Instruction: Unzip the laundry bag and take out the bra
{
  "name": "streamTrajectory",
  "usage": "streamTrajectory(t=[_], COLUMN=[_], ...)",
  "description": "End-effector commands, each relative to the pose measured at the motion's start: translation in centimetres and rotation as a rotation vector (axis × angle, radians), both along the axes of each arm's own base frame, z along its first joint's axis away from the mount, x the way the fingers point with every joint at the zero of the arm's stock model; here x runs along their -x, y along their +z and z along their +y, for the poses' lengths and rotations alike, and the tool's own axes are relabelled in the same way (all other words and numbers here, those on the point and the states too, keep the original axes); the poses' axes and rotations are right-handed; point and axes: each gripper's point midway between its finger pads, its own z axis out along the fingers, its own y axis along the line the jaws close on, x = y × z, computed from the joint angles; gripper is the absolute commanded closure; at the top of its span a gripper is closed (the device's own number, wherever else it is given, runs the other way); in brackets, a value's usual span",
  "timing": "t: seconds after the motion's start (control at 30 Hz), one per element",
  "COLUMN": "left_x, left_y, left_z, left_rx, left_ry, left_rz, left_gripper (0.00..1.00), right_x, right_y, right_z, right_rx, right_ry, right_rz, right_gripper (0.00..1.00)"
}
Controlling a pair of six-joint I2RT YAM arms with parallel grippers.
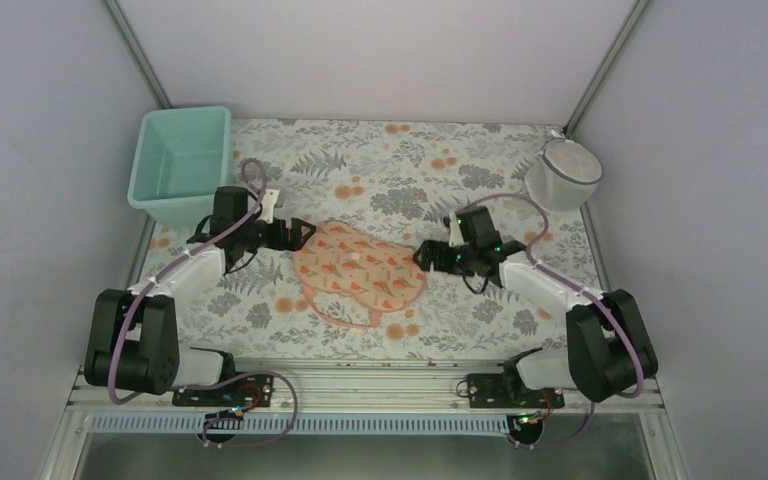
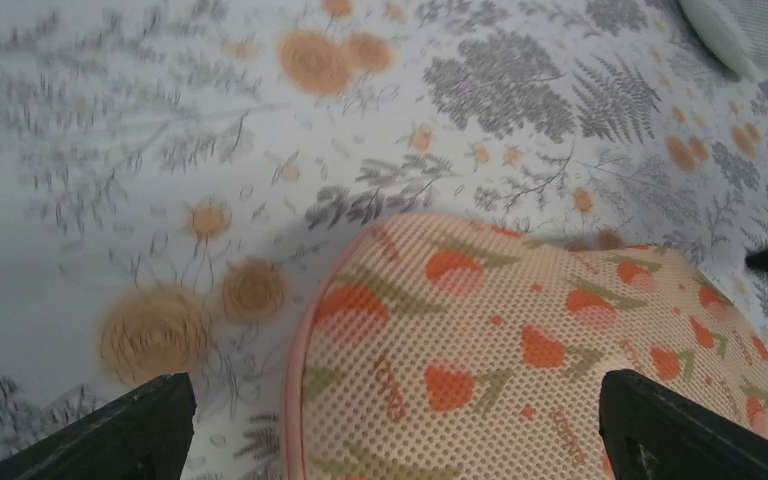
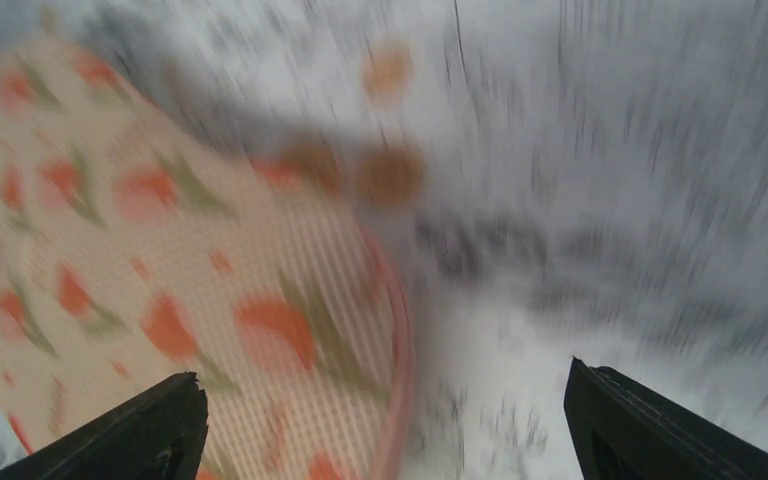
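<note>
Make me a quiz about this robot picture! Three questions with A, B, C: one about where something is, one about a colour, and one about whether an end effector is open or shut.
1. Where does the teal tub stand?
A) back-left corner of the table
B) back-right corner
C) between the two arms

2. What colour is the rim of the laundry bag?
A) blue
B) black
C) pink

3. How is the left end effector?
A) shut on the bag
B) open, holding nothing
C) shut and empty

Answers:
1 A: the top view shows the tub in that corner.
2 C: a pink edge runs round the printed mesh in both wrist views.
3 B: its wrist view shows the two fingers far apart, with nothing gripped.
</note>
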Motion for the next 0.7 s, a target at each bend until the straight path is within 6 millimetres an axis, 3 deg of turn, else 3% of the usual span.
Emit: streamTrajectory(t=[0.0,0.1,0.2,0.23,0.37,0.43,0.53,0.67], left_x=[0.5,0.6,0.6,0.7,0.7,0.7,1.0,1.3], left_y=[-2.0,-2.4,-2.4,-2.5,-2.2,-2.2,-2.2,-1.6], left_z=[0.4,0.3,0.4,0.5,0.7,1.0,1.3,1.2], left_rx=[0.074,0.089,0.091,0.09,0.079,0.066,0.048,0.051], left_ry=[0.119,0.122,0.126,0.128,0.131,0.14,0.151,0.13], left_rz=[0.135,0.131,0.108,0.105,0.081,0.07,0.063,0.026], left_gripper=[0.0,0.0,0.0,0.0,0.0,0.0,0.0,0.0], right_x=[4.1,5.1,5.3,5.3,4.6,3.7,1.3,-2.5], right_y=[-2.7,-3.6,-4.0,-4.3,-5.1,-5.3,-5.4,-5.6], right_z=[2.0,2.5,3.2,3.5,3.3,2.6,1.7,1.8], right_rx=[-0.223,-0.263,-0.299,-0.302,-0.27,-0.239,-0.156,0.04], right_ry=[-0.051,-0.021,0.031,0.054,0.089,0.075,0.094,0.32], right_rz=[0.245,0.27,0.275,0.279,0.312,0.306,0.262,0.13], right_gripper=[0.09,0.1,0.2,0.25,0.65,0.81,0.95,0.96])
